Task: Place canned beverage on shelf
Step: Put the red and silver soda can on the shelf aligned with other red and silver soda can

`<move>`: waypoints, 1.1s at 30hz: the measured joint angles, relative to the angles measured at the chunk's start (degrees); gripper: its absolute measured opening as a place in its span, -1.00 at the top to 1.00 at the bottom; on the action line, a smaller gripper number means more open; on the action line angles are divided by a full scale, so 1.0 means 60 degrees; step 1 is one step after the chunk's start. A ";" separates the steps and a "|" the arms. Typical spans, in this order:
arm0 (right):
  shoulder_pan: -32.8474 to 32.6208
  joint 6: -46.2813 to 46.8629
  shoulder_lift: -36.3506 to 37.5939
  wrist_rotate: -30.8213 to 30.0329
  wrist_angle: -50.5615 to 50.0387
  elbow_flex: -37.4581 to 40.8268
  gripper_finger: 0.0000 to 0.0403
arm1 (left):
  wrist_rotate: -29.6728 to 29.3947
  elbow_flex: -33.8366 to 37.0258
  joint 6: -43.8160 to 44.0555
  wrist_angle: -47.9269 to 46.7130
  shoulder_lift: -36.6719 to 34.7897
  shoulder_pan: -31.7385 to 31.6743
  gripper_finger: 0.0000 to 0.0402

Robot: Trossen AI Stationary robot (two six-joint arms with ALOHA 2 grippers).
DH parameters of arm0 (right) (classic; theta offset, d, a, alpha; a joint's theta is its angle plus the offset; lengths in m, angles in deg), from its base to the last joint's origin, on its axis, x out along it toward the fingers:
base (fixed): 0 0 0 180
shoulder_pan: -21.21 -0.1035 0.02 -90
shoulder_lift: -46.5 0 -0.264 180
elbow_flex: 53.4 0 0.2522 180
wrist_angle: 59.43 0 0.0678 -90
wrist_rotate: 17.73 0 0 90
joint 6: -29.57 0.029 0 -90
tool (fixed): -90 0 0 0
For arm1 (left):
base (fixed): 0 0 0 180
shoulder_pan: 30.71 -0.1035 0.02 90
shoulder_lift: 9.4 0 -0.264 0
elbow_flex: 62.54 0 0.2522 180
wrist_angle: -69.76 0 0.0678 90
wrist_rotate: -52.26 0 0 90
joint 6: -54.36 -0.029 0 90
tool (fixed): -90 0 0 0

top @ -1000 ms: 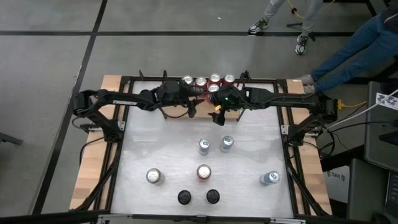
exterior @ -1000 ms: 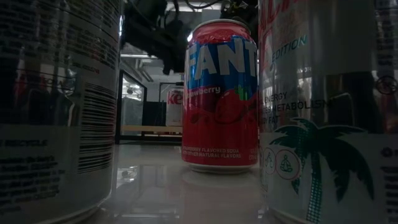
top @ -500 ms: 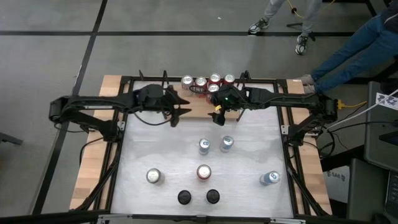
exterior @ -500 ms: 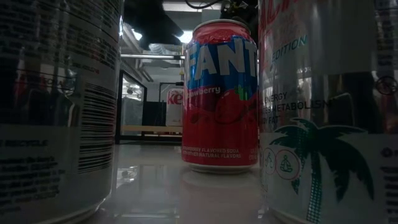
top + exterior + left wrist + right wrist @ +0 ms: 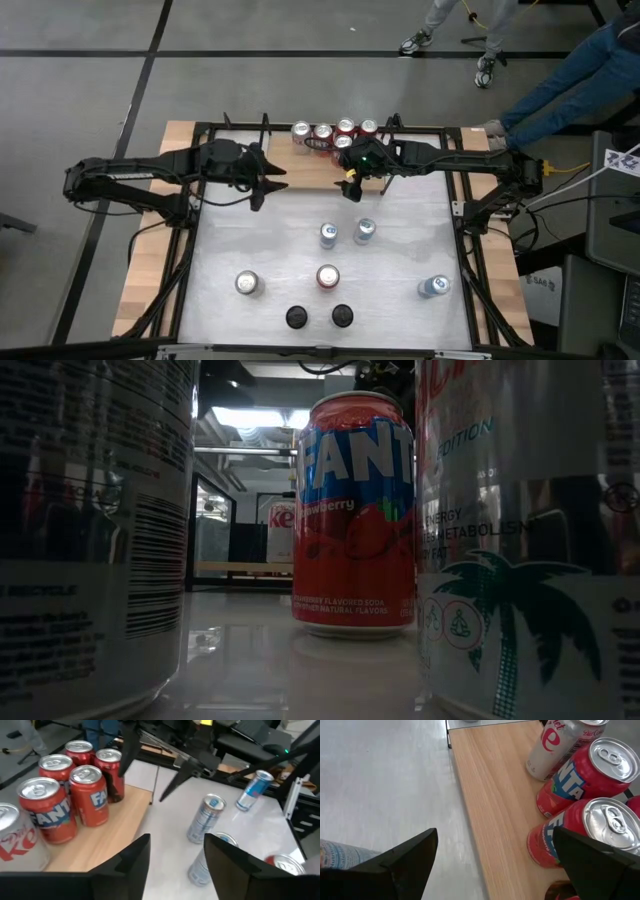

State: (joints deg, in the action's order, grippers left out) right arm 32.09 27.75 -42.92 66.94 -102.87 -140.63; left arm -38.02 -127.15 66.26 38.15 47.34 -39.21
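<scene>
The shelf (image 5: 312, 168), a light-wood board with thin black rods, lies at the table's far edge. Several cans stand on it: red Fanta cans (image 5: 89, 795) and a white Diet Coke can (image 5: 555, 745). My left gripper (image 5: 266, 188) hovers left of the shelf and nearer the table's front. It is open, with nothing between its fingers (image 5: 135, 860). My right gripper (image 5: 352, 186) hangs wide open over the shelf's near edge (image 5: 470, 835), beside the red cans and touching none. More cans stand on the white table, among them a slim blue-and-silver pair (image 5: 346, 233).
Near the front edge stand a silver can (image 5: 247, 284), a red can (image 5: 328, 277), a blue can (image 5: 433, 287) and two silver-white cans with black tops (image 5: 319, 317). They fill the low view (image 5: 355, 510). Black frame rails (image 5: 470, 230) line the table. A person's legs (image 5: 570, 80) show at the far right.
My left gripper has drawn back from the cans on the shelf toward the table's left edge and has risen. Its arm has left the low view. The cans on the shelf stand as before.
</scene>
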 joint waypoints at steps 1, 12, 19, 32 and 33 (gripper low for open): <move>-0.0001 0.0000 0.0000 0.0001 0.0001 0.0000 -0.90 | 0.0001 0.0000 0.0000 0.0007 -0.0027 0.0058 0.04; -0.0004 0.0000 0.0000 -0.0001 0.0001 0.0000 -0.90 | 0.0764 0.0000 0.0861 -0.0890 -0.0022 0.1112 -0.75; -0.0002 0.0000 0.0000 0.0001 0.0001 0.0000 -0.90 | 0.3103 0.0000 0.4043 -0.1026 -0.0031 0.1891 -0.94; -0.0004 0.0000 0.0000 0.0001 0.0004 0.0000 -0.90 | 0.1282 0.0000 0.9035 -0.1825 -0.0031 0.4827 -0.94; -0.0004 0.0000 0.0000 0.0001 0.0004 0.0000 -0.90 | 0.1185 0.0000 0.9508 -0.1898 -0.0031 0.5055 -0.94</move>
State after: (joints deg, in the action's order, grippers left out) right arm 32.07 27.75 -42.92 66.95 -102.84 -140.63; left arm -30.91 -127.15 123.31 26.76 47.15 -8.88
